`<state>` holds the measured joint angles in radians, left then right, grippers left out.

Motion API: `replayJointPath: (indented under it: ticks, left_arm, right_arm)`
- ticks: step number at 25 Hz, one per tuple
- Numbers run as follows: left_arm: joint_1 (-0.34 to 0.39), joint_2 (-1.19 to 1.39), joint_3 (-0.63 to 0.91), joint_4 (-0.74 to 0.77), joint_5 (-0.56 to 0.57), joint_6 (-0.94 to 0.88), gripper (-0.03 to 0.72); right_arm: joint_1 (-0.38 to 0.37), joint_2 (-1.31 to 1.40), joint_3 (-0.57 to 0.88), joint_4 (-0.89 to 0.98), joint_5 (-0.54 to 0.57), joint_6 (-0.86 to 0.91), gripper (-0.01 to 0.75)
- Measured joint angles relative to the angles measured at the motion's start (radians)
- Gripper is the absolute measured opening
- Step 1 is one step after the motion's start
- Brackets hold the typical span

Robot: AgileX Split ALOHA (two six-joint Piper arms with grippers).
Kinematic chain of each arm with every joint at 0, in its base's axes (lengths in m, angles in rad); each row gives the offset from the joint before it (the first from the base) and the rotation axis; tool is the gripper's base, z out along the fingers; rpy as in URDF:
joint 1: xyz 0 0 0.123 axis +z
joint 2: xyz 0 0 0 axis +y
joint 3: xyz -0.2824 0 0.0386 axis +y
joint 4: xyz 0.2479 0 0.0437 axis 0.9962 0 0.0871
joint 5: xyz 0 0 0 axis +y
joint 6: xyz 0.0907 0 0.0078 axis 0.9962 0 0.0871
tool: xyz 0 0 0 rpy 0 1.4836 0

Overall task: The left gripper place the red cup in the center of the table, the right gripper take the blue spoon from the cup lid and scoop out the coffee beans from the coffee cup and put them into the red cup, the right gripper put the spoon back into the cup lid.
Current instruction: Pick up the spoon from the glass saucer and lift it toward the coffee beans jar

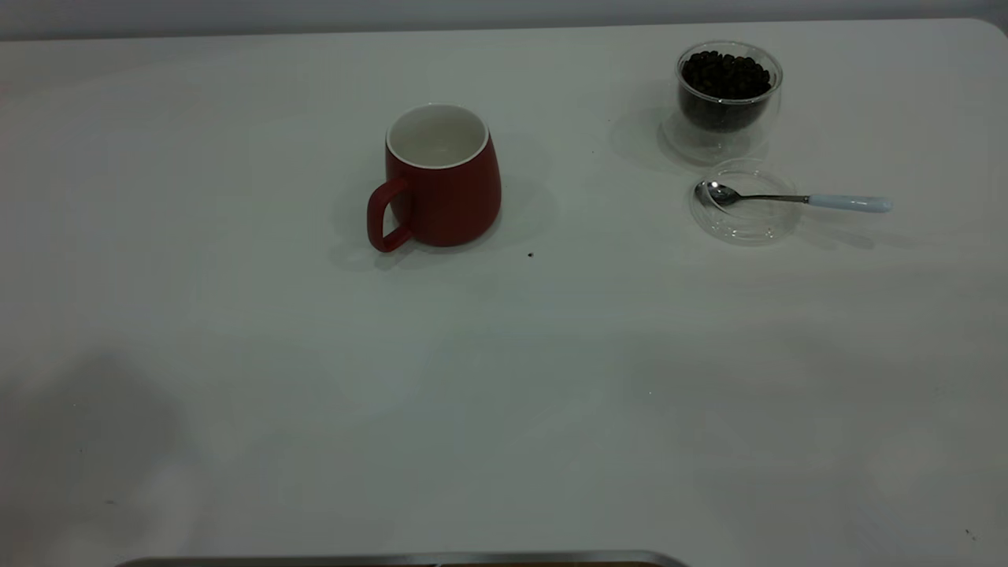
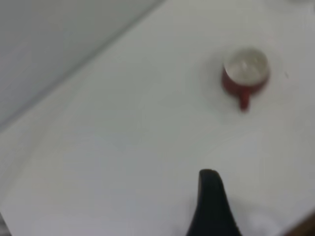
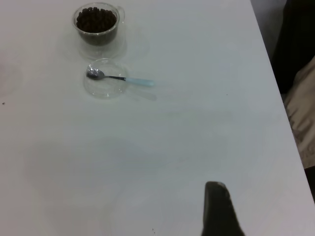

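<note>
Table (image 1: 236, 378): white, plain, one rounded corner at the far right in the exterior view.

Red cup (image 1: 441, 177): upright on the table, a little left of the middle and toward the far side in the exterior view. White inside, nothing in it. Its loop handle points toward the near left. Nothing touches it.

Coffee cup (image 1: 728, 98): clear glass, upright at the far right of the table, well apart from the red cup. It holds the coffee beans (image 1: 724, 75), dark brown, heaped close to the rim.

Cup lid (image 1: 744, 206): clear glass disc, flat on the table just in front of the coffee cup.

Blue spoon (image 1: 795, 198): lies across the cup lid, its metal bowl inside the lid, its pale blue handle reaching out past the lid's rim to the right.

Left pincer (image 2: 211, 206): out of the exterior view; its wrist view shows one dark finger above bare table, well apart from the red cup. Apart or together: apart.

Right pincer (image 3: 220, 209): out of the exterior view; its wrist view shows one dark finger above bare table, well apart from the cup lid and the blue spoon. Apart or together: apart.
</note>
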<state>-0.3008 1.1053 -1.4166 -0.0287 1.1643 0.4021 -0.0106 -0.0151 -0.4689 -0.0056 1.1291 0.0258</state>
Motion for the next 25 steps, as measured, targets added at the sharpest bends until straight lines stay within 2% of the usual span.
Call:
replayJointPath:
  ticks: [8,14,16,25]
  left_arm:
    - [0.0,-0.287,0.554,-0.001,0.0,-0.239,0.587]
    - [0.0,-0.487,0.886,-0.001,-0.053,-0.33,0.587]
    - [0.0,-0.544,0.926,0.003,-0.05,-0.336,0.587]
    - [0.001,-0.772,0.931,0.011,-0.053,-0.348,0.587]
  right_arm:
    - [0.0,0.0,0.0,0.0,0.0,0.0,0.494]
    - [0.0,0.0,0.0,0.0,0.0,0.0,0.494]
    - [0.0,0.0,0.0,0.0,0.0,0.0,0.494]
    - [0.0,0.0,0.0,0.0,0.0,0.0,0.494]
